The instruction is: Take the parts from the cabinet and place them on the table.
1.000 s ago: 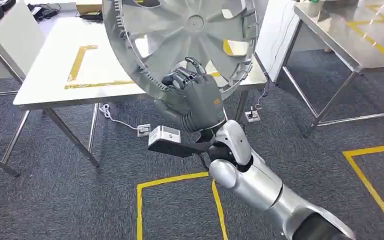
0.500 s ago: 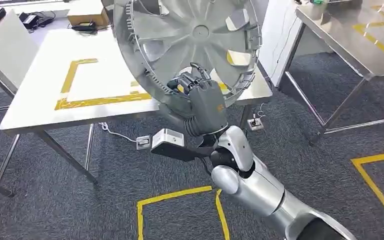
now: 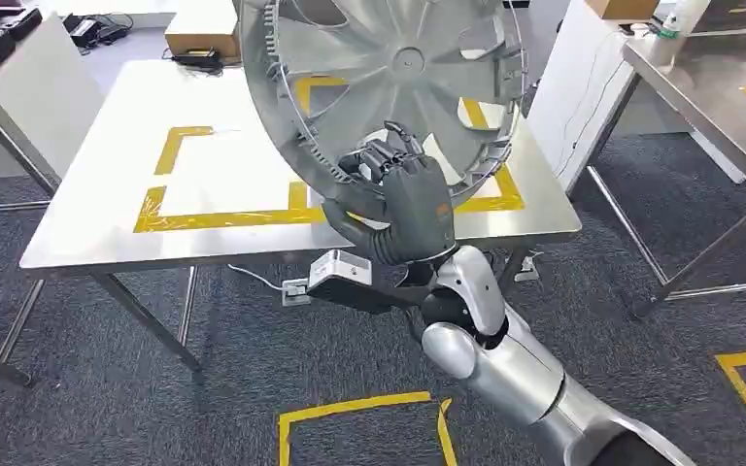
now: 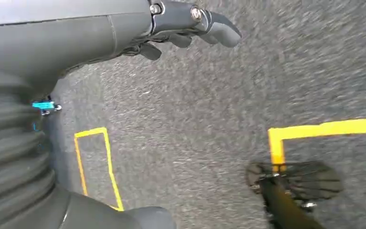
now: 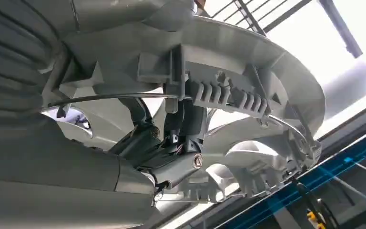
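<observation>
Right hand [image 3: 403,199] grasps the silver wheel cover [image 3: 384,87] at its lower rim, fingers [image 3: 374,155] hooked over the ribbed edge and thumb below. Cover is held upright, tilted a little, its inner face toward the head camera, raised over the near edge of the steel table [image 3: 107,218] and not resting on it. In the right wrist view the fingers [image 5: 171,143] curl through the cover's [image 5: 248,62] inner ring, dark links pressed against the clip teeth and the wire ring.

Table: long steel top with yellow tape outline [image 3: 223,216] marked on it; the cover hangs in front of the outline's right part. Cardboard box [image 3: 201,39] sits at the table's far edge, with a dark device just beside it. A second steel table [image 3: 719,107] stands well apart to the right. Grey carpet floor [image 3: 155,388] carries yellow tape squares [image 3: 359,408] near the robot's arm.

Left hand [image 4: 186,26] hangs over the carpet [image 4: 195,109], holding nothing, fingers loosely bent and apart. Yellow floor tape [image 4: 324,129] lies beneath it; a dark blurred object [image 4: 290,181] rests at the tape's corner, too unclear to name.

White power strip [image 3: 294,289] lies on the floor under the table's near edge.
</observation>
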Controlling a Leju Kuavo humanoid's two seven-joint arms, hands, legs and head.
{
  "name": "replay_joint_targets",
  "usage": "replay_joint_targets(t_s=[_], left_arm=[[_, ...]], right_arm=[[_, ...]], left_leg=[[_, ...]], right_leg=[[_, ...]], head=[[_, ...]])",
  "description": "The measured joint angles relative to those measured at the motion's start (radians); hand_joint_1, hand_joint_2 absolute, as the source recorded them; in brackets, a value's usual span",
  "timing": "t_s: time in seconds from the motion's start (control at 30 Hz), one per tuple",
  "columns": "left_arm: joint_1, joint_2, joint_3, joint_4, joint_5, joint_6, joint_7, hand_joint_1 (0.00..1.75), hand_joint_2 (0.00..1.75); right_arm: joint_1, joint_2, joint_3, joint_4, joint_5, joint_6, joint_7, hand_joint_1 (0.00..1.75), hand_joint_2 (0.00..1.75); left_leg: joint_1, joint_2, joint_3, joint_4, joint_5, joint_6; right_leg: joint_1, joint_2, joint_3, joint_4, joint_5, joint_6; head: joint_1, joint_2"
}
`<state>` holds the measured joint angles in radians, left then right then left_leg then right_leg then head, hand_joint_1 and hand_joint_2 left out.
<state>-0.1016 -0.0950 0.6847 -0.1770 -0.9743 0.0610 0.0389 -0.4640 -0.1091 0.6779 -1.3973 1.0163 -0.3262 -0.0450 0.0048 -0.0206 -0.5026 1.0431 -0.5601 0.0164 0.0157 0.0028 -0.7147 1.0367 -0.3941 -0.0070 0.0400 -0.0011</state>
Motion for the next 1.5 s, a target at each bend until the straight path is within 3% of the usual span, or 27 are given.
replay_joint_targets(t_s=[0.03,0.13,0.2,0.23,0.3,0.33,0.37,0.4,0.5,0.53,0.63,0.7,0.73,0.8,0.83,0.87,0.9,0.93,1.0,1.07,1.13,1.2,1.23,1.33,1.37,1.4,1.5], left_arm=[[-0.004,0.0,0.0,-0.001,0.0,0.0,0.0,0.0,1.75],[-0.007,0.002,0.0,-0.003,-0.001,0.0,0.003,0.0,1.75],[-0.014,0.001,0.0,-0.004,-0.002,0.001,0.003,0.0,1.75],[-0.016,0.001,0.0,-0.004,-0.002,0.001,0.003,0.0,1.75],[-0.014,0.003,0.0,-0.004,-0.002,0.001,0.003,0.0,1.75],[-0.011,0.003,0.0,-0.003,-0.002,0.001,0.004,0.0,1.75],[-0.008,0.005,0.0,-0.003,-0.002,0.002,0.003,0.0,1.75],[-0.007,0.005,0.0,-0.003,-0.002,0.002,0.003,0.0,1.75],[-0.004,0.004,0.0,-0.001,-0.002,0.002,0.003,0.0,1.75],[-0.006,0.005,0.0,-0.002,-0.002,0.002,0.003,0.0,1.75],[-0.006,0.004,0.0,-0.002,-0.002,0.002,0.003,0.0,1.75],[-0.007,0.003,0.0,-0.003,-0.002,0.002,0.003,0.0,1.75],[-0.008,0.004,0.0,-0.003,-0.002,0.002,0.003,0.0,1.75],[-0.007,0.005,0.0,-0.003,-0.002,0.002,0.003,0.0,1.75],[-0.005,0.006,0.0,-0.003,-0.002,0.002,0.003,0.0,1.75],[-0.004,0.005,0.0,-0.003,-0.002,0.002,0.003,0.0,1.75],[-0.004,0.005,0.0,-0.003,-0.002,0.002,0.003,0.0,1.75],[-0.004,0.005,0.0,-0.003,-0.002,0.002,0.003,0.0,1.75],[-0.004,-0.002,0.0,0.0,-0.002,0.002,0.003,0.0,1.75],[-0.006,0.001,0.0,-0.002,-0.002,0.002,0.003,0.0,1.75],[-0.008,0.0,0.0,-0.002,-0.005,-0.001,-0.001,0.0,1.75],[-0.012,0.002,0.0,-0.003,-0.01,-0.009,-0.009,0.0,1.75],[-0.014,0.001,0.0,-0.003,-0.01,-0.011,-0.011,0.0,1.75],[-0.012,0.005,0.0,-0.003,-0.013,-0.018,-0.013,0.0,1.75],[-0.012,0.005,0.0,-0.003,-0.018,-0.019,-0.013,0.0,1.75],[-0.012,0.006,0.0,-0.003,-0.024,-0.02,-0.012,0.0,1.75],[-0.019,0.006,0.0,-0.002,-0.042,-0.036,-0.022,0.0,1.75]], right_arm=[[0.002,0.0,0.0,0.0,0.002,0.003,-0.001,1.75,1.75],[-0.01,0.002,-0.005,-0.002,0.002,0.005,-0.003,1.75,1.75],[-0.015,0.003,-0.009,0.0,0.0,0.005,-0.01,1.75,1.75],[-0.017,0.003,-0.009,0.002,-0.001,0.006,-0.015,1.75,1.75],[-0.018,0.003,-0.009,0.009,0.0,0.007,-0.018,1.75,1.75],[-0.018,0.003,-0.009,0.012,-0.001,0.007,-0.018,1.75,1.75],[-0.018,0.003,-0.009,0.014,-0.001,0.007,-0.016,1.75,1.75],[-0.018,0.003,-0.009,0.016,-0.002,0.008,-0.016,1.75,1.75],[-0.021,0.007,-0.008,0.018,-0.002,0.008,-0.018,1.75,1.75],[-0.022,0.008,-0.008,0.019,-0.002,0.008,-0.018,1.75,1.75],[-0.032,0.009,-0.008,0.019,-0.003,0.008,-0.018,1.75,1.75],[-0.034,0.009,-0.008,0.019,-0.003,0.008,-0.018,1.75,1.75],[-0.035,0.009,-0.008,0.02,-0.003,0.009,-0.018,1.75,1.75],[-0.03,0.009,-0.008,0.022,-0.003,0.009,-0.018,1.75,1.75],[-0.028,0.008,-0.008,0.024,-0.003,0.009,-0.018,1.75,1.75],[-0.028,0.008,-0.008,0.025,-0.003,0.009,-0.017,1.75,1.75],[-0.028,0.009,-0.008,0.026,-0.003,0.009,-0.017,1.75,1.75],[-0.028,0.008,-0.008,0.026,-0.004,0.009,-0.017,1.75,1.75],[-0.027,0.008,-0.008,0.028,-0.004,0.009,-0.018,1.75,1.75],[-0.028,0.008,-0.009,0.029,-0.005,0.011,-0.016,1.75,1.75],[-0.042,0.01,-0.009,0.031,-0.009,0.022,-0.011,1.75,1.75],[-0.057,0.014,-0.01,0.045,-0.018,0.042,-0.002,1.75,1.75],[-0.066,0.017,-0.01,0.06,-0.022,0.052,0.002,1.75,1.75],[-0.113,0.036,-0.01,0.162,-0.06,0.098,0.005,1.75,1.75],[-0.135,0.044,-0.012,0.205,-0.068,0.109,0.003,1.75,1.75],[-0.165,0.055,-0.015,0.254,-0.07,0.131,0.007,1.75,1.75],[-0.326,0.129,-0.016,0.499,-0.065,0.247,0.066,1.75,1.75]], left_leg=[[0.001,-0.003,0.007,-0.01,-0.015,-0.007],[-0.003,-0.002,0.046,0.005,-0.002,-0.026],[-0.002,0.009,-0.008,0.107,0.013,-0.03],[0.0,0.01,-0.065,0.185,0.0,-0.035],[0.002,0.011,-0.158,0.285,-0.091,-0.043],[0.002,0.012,-0.186,0.29,-0.123,-0.043],[0.003,0.012,-0.197,0.266,-0.124,-0.042],[0.003,0.013,-0.192,0.207,-0.089,-0.041],[0.01,0.021,-0.169,-0.005,0.135,-0.047],[0.008,0.033,-0.164,0.003,0.114,-0.037],[0.01,0.023,-0.13,-0.006,0.13,-0.012],[0.01,0.021,-0.109,-0.008,0.118,0.003],[0.01,0.02,-0.102,-0.009,0.109,0.007],[0.008,0.016,-0.083,-0.009,0.087,0.011],[0.006,0.014,-0.071,-0.009,0.076,0.01],[0.004,0.012,-0.058,-0.009,0.065,0.01],[0.001,0.011,-0.042,-0.009,0.053,0.01],[-0.003,0.01,-0.025,-0.009,0.04,0.011],[-0.005,0.012,0.0,-0.009,0.015,0.009],[-0.007,0.005,0.011,-0.014,-0.004,-0.005],[-0.008,0.005,0.026,0.002,0.012,-0.018],[-0.008,0.008,-0.022,0.086,0.029,-0.028],[-0.006,0.01,-0.062,0.147,0.014,-0.032],[0.004,0.011,-0.175,0.275,-0.084,-0.051],[0.005,0.011,-0.193,0.268,-0.081,-0.051],[0.007,0.012,-0.192,0.228,-0.045,-0.054],[0.011,0.019,-0.144,-0.004,0.152,-0.061]], right_leg=[[-0.001,0.004,0.01,0.002,-0.01,0.0],[-0.009,0.007,0.061,-0.015,-0.014,-0.015],[-0.014,0.003,0.085,-0.018,-0.024,-0.024],[-0.014,0.003,0.094,-0.018,-0.034,-0.027],[-0.017,0.004,0.116,-0.018,-0.057,-0.026],[-0.019,0.006,0.13,-0.018,-0.069,-0.025],[-0.021,0.007,0.145,-0.018,-0.08,-0.022],[-0.024,0.007,0.162,-0.018,-0.093,-0.018],[-0.023,0.008,0.194,-0.011,-0.131,-0.002],[-0.02,0.01,0.198,-0.017,-0.145,0.006],[-0.021,0.01,0.217,0.0,-0.139,0.023],[-0.025,0.004,0.176,0.089,-0.121,0.031],[-0.024,0.004,0.121,0.166,-0.128,0.035],[-0.024,0.003,0.018,0.282,-0.215,0.04],[-0.023,0.003,-0.012,0.292,-0.251,0.038],[-0.022,0.003,-0.025,0.271,-0.256,0.033],[-0.018,0.003,-0.023,0.223,-0.238,0.025],[-0.013,0.003,-0.01,0.149,-0.188,0.013],[0.004,0.002,0.01,-0.001,-0.002,-0.02],[0.011,0.013,0.033,-0.004,0.01,-0.018],[0.009,0.014,0.05,-0.015,0.001,-0.028],[-0.001,0.014,0.079,-0.03,-0.008,-0.039],[-0.002,0.013,0.086,-0.032,-0.016,-0.044],[-0.003,0.017,0.105,-0.031,-0.039,-0.043],[-0.005,0.02,0.113,-0.03,-0.047,-0.04],[-0.007,0.02,0.122,-0.028,-0.055,-0.037],[-0.015,0.024,0.14,-0.015,-0.082,-0.021]], head=[[0.001,0.0],[0.003,0.0],[-0.005,0.0],[-0.004,0.0],[-0.005,0.0],[-0.005,0.0],[-0.005,0.0],[-0.005,0.0],[-0.01,0.0],[-0.014,0.0],[-0.008,0.0],[-0.006,0.0],[-0.002,0.0],[0.0,0.0],[0.002,0.0],[0.002,0.0],[0.003,0.0],[0.003,0.0],[0.0,0.0],[0.0,0.0],[0.002,0.0],[0.002,0.0],[0.0,0.0],[-0.001,0.0],[0.0,0.0],[0.0,0.0],[-0.002,0.0]])
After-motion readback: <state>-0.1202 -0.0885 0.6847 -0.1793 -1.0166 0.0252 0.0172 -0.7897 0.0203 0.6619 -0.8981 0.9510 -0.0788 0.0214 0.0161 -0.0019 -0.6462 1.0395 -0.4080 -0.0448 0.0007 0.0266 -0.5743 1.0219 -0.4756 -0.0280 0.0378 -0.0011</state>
